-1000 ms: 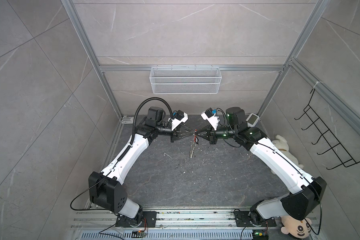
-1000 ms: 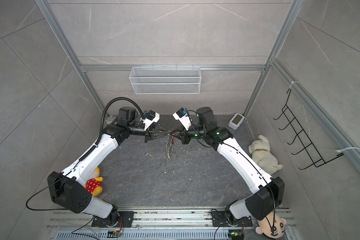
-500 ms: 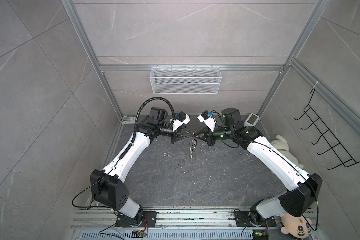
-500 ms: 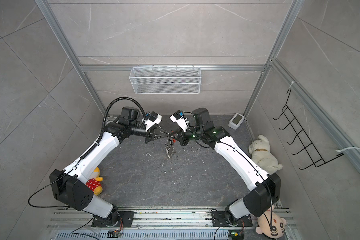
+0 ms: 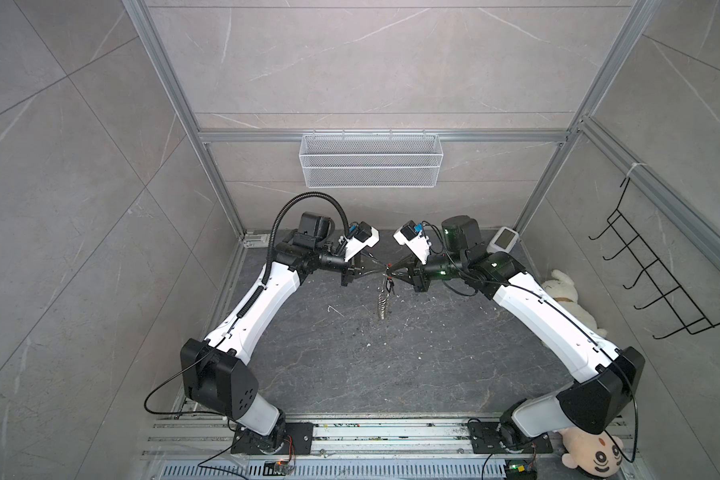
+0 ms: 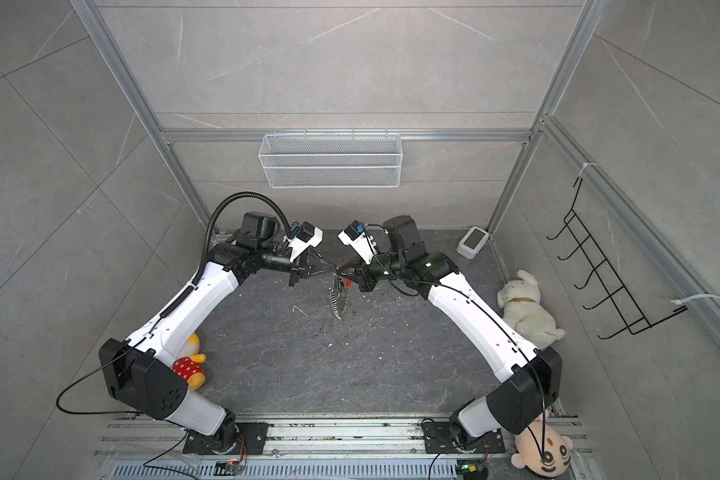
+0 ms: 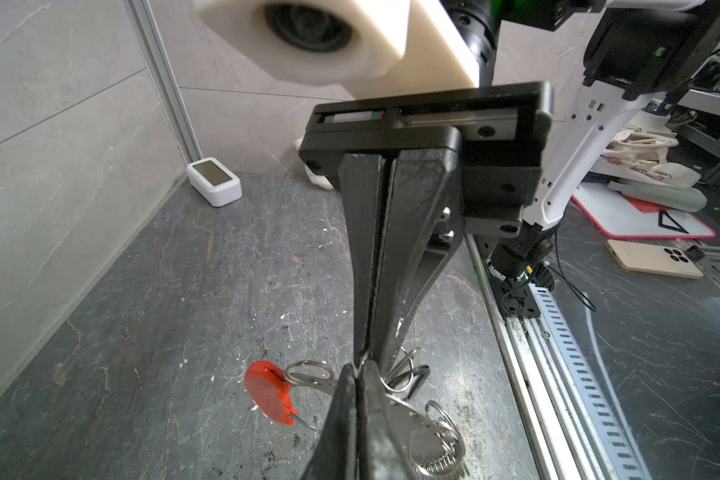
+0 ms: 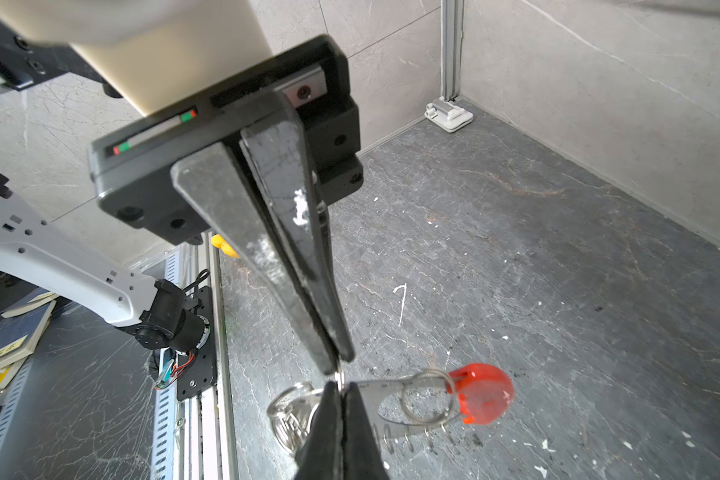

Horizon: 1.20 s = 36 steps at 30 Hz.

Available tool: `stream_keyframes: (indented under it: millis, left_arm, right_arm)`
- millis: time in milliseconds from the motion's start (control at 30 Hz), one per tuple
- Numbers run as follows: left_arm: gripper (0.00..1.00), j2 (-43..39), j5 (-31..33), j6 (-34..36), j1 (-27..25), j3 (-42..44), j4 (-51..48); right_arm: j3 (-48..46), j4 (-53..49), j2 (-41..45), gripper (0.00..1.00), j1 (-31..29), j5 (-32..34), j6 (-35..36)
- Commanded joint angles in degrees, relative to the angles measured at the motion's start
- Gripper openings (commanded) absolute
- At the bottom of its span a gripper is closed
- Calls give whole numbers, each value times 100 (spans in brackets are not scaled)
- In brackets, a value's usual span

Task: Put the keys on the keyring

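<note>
We find the right gripper (image 7: 367, 353) and the left gripper (image 8: 336, 359) meeting tip to tip in the air over the middle of the floor, and the keyring (image 8: 427, 397) is there, its bunch dangling just below them in both top views. The right gripper's fingers are pressed together on a thin bit of ring wire. The left's are likewise closed at the same spot, though we cannot tell whether any wire is caught between them. We judge the thing light and not fragile but awkward: the wire is stiff, thin and slick, so it can pivot or slide in a pinch. The silver keys (image 8: 371, 392) hang loose and will likely swing. The red tab (image 8: 483, 392) offers the broadest flat face to grasp; failing that, a bare stretch of wire beside it looks best. Underneath lies a dark stone-patterned floor (image 5: 391, 374) flecked with white bits, with a small white bent wire (image 8: 400, 303) lying well apart. Grey tiled walls close in the space, with a mesh basket (image 5: 371, 166) on the far one, a black hook rack (image 5: 661, 282) on the right wall and a white plush toy (image 6: 524, 303) below it.
</note>
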State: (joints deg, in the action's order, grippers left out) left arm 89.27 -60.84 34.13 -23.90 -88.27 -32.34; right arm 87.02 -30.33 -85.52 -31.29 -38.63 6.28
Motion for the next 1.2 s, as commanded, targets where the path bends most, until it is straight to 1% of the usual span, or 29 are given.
stream_keyframes:
  millis: [0,200,267,300,333,367,400,467,533,600,700,733,800,900,1067,1133,1167]
  left_arm:
    - [0,72,-223,102,-35,-104,-116]
    - [0,36,-227,90,-62,-44,-169]
    - [0,-71,-103,-317,-62,160,333]
    - [0,-117,13,-371,-66,251,516]
    - [4,-165,187,-400,-62,317,621]
    - [21,-180,274,-401,-54,343,649]
    - [30,-188,305,-311,-52,333,583]
    - [34,-173,303,-254,-50,309,501]
    - [33,-139,237,-240,-45,257,436]
    - [29,-88,187,-240,-45,201,408]
    - [22,-51,138,-249,-47,138,403]
    - [18,-37,120,-258,-45,123,400]
    - [14,-16,108,-250,-47,87,392]
    - [0,17,52,-205,-48,38,302]
    - [0,10,-149,-147,-45,76,288]
    - [0,-102,-200,-415,-28,312,774]
    - [0,-174,-213,-688,2,505,1206]
  right_arm:
    - [198,140,127,0,-53,22,66]
    - [201,203,140,0,-51,169,31]
    - [201,197,125,0,-52,159,34]
    - [197,194,123,0,-53,155,36]
    - [205,181,121,0,-48,132,48]
    - [209,169,115,0,-53,132,41]
    - [212,159,109,0,-47,121,53]
    - [212,159,119,0,-53,93,48]
    - [205,166,126,0,-51,49,50]
    - [219,172,136,0,-52,16,54]
    - [215,159,123,0,-52,-21,50]
    - [216,150,124,0,-53,-30,57]
    - [216,133,125,0,-53,-54,70]
    - [214,132,106,0,-50,-101,68]
    - [195,219,117,0,-57,-106,-47]
    - [121,357,187,0,-37,-25,-197]
    - [47,474,254,3,3,-22,-307]
